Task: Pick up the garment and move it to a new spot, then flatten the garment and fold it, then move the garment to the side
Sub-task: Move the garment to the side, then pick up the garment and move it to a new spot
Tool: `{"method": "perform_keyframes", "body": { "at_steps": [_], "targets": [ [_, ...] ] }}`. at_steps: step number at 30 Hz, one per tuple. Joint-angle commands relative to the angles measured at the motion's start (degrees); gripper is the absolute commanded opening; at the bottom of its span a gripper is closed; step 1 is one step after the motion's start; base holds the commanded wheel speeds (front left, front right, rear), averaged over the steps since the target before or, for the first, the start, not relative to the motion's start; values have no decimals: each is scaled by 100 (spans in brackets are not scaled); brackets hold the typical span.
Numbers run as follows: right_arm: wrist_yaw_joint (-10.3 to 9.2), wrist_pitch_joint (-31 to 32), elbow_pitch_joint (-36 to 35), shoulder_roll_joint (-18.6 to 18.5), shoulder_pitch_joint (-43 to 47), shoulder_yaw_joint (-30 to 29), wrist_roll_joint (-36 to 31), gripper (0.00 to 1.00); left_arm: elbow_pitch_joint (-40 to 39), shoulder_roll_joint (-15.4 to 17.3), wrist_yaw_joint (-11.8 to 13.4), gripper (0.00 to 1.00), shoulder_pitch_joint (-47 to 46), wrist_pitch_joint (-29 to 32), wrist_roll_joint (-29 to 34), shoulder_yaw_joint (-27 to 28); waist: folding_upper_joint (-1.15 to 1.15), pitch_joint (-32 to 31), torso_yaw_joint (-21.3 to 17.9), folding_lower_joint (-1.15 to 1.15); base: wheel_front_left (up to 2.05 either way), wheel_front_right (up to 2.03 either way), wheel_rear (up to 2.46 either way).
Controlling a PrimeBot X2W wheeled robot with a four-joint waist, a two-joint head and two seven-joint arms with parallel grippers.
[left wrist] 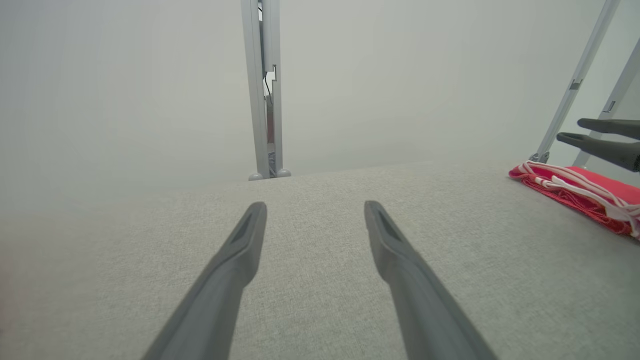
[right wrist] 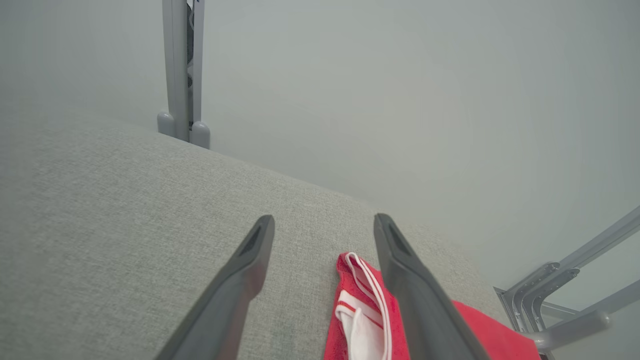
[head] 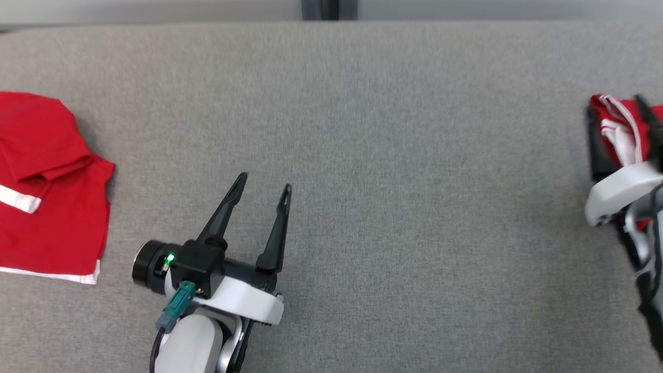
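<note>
The folded red garment (right wrist: 350, 300) lies at the table's (head: 414, 129) right edge, just under my right gripper (right wrist: 324, 220), whose fingers are apart. My left gripper (head: 263, 184), also spread, is well apart from it.

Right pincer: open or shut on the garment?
Open. The right pincer has its fingers spread apart, clear above the red garment.

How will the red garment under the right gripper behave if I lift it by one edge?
Probably floppy: the red garment lies in soft, stacked layers, so a one-edge lift would likely let it unfold and droop. It looks thin, so likely light. The table's woven cover may drag on it if pushed, bunching it.
</note>
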Motion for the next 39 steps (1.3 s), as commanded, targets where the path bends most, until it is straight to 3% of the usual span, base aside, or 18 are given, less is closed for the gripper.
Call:
{"method": "perform_keyframes", "body": {
  "at_steps": [1,8,17,25,39],
  "targets": [
    [-1,-38,-158,58,194,132,196,100,-4,24,47,100,107,-4,13,80,0,-359,-1,0,0,0,0],
    [-1,-57,-1119,375,1057,707,1097,100,22,24,125,100,501,-3,32,390,0,-954,45,0,0,0,0],
    [0,-53,-2178,1055,2181,509,1840,100,77,22,215,100,900,-4,-42,862,0,-1332,122,0,0,0,0],
    [1,-52,-2309,1365,2752,459,1856,100,269,24,156,100,1094,-4,-157,1016,0,-1454,172,0,0,0,0],
    [1,-53,-2154,1379,3076,416,1889,100,452,23,138,100,1241,-3,-179,899,0,-1652,243,0,0,0,0]
  ]
}}
